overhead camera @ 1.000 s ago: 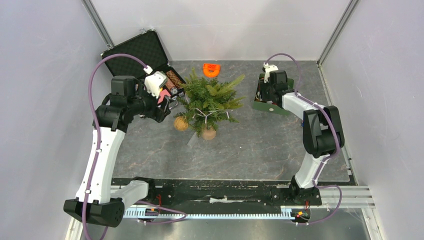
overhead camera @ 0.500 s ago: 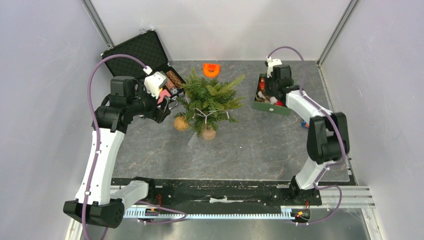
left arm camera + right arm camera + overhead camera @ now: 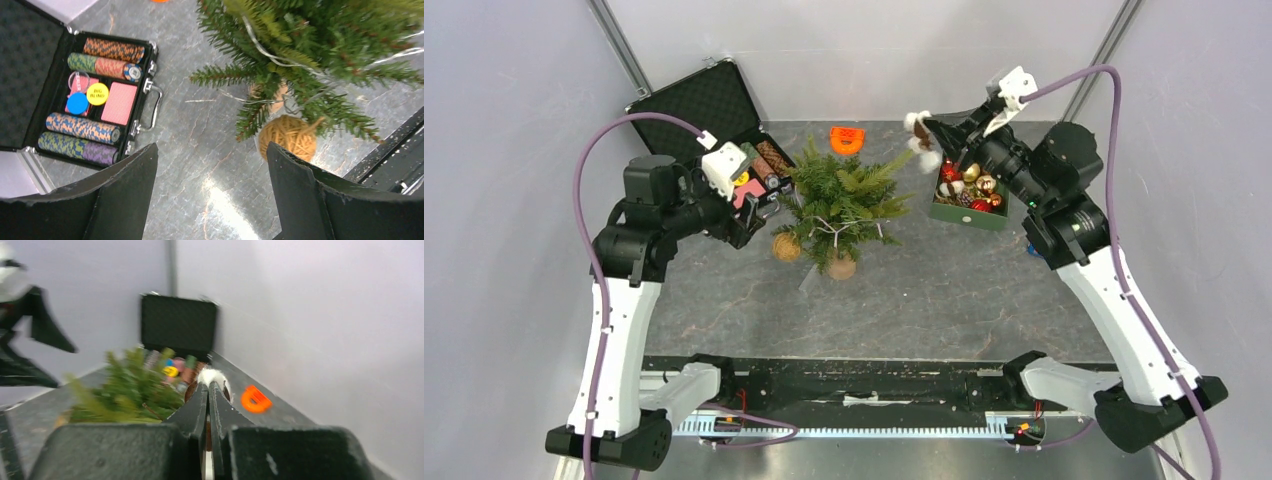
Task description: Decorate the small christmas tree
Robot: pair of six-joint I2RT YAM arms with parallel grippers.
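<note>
One small christmas tree [image 3: 839, 200] stands mid-table, upright on its tan stump [image 3: 842, 267], long axis vertical. Its bushy green branches carry a pale strand, and a twine ball [image 3: 786, 247] sits under the low ones. Left of it, the open briefcase [image 3: 709, 105] holds poker chips [image 3: 82, 127] and red cards [image 3: 119, 103]. To the right, a green box [image 3: 969, 216] holds baubles [image 3: 972, 183]. The left gripper [image 3: 211, 147] gapes wide, empty. The right gripper [image 3: 208, 386] pinches a white-tufted ornament [image 3: 211, 375].
</note>
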